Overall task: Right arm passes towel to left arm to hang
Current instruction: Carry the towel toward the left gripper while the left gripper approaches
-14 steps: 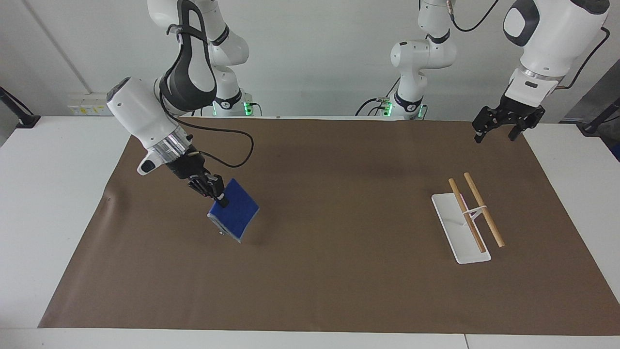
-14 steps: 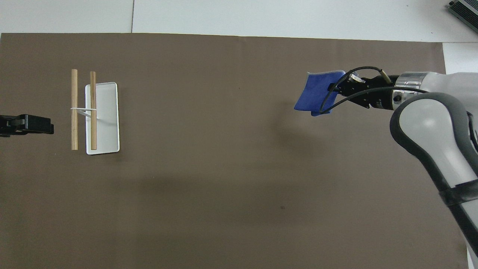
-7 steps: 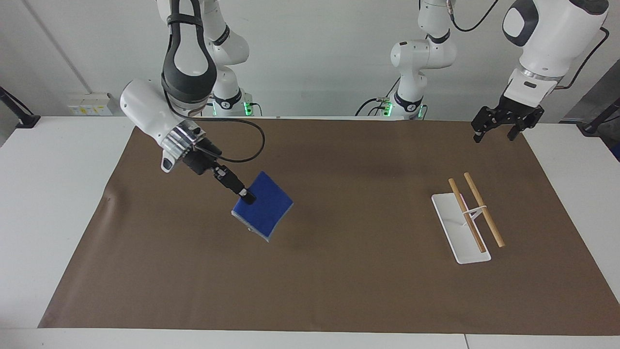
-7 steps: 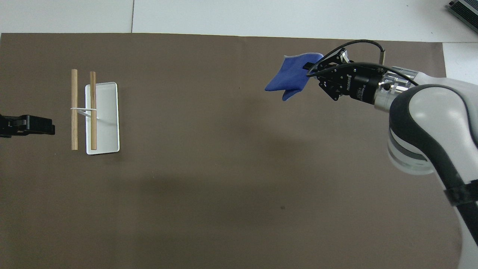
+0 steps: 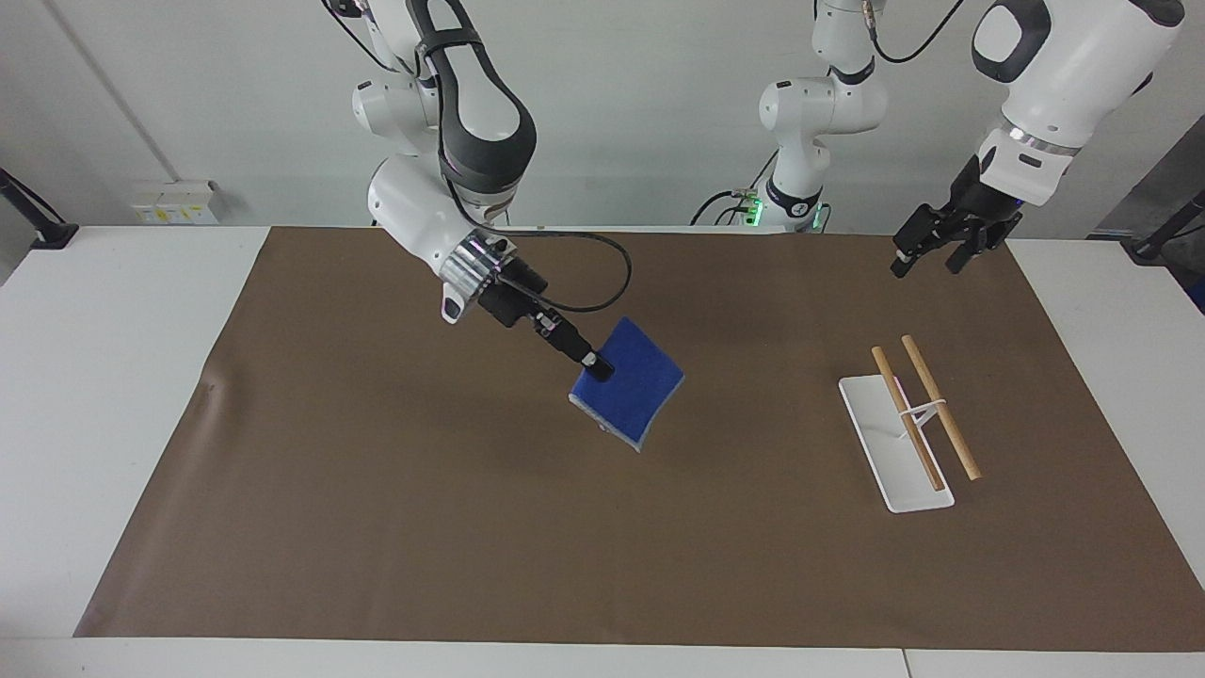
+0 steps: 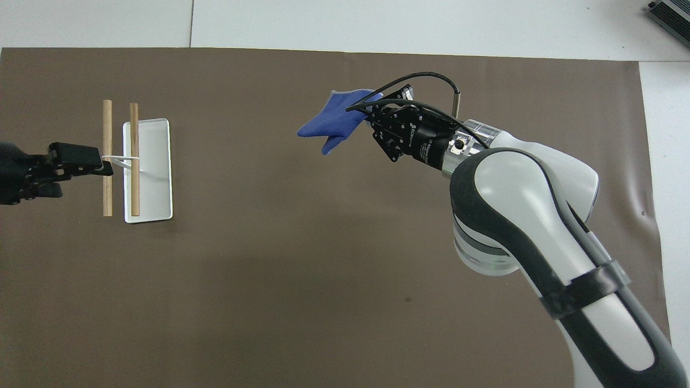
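The blue towel (image 5: 629,382) (image 6: 335,120) hangs in the air over the middle of the brown mat, pinched at the middle of one edge by my right gripper (image 5: 597,366) (image 6: 367,110), which is shut on it. The right arm reaches out from its base with its cable looping off the wrist. My left gripper (image 5: 927,261) (image 6: 81,161) is open and held up over the mat's edge at the left arm's end, with nothing between its fingers. In the overhead view its tips overlap the rack's outer wooden rod.
A white tray (image 5: 875,447) (image 6: 156,161) carrying two wooden rods (image 5: 941,407) (image 6: 134,159) on a thin stand sits on the mat toward the left arm's end. The brown mat (image 5: 527,527) covers most of the white table.
The right arm has swung the towel from its own end of the table toward the middle. The left gripper has shifted slightly toward the rack and the middle.
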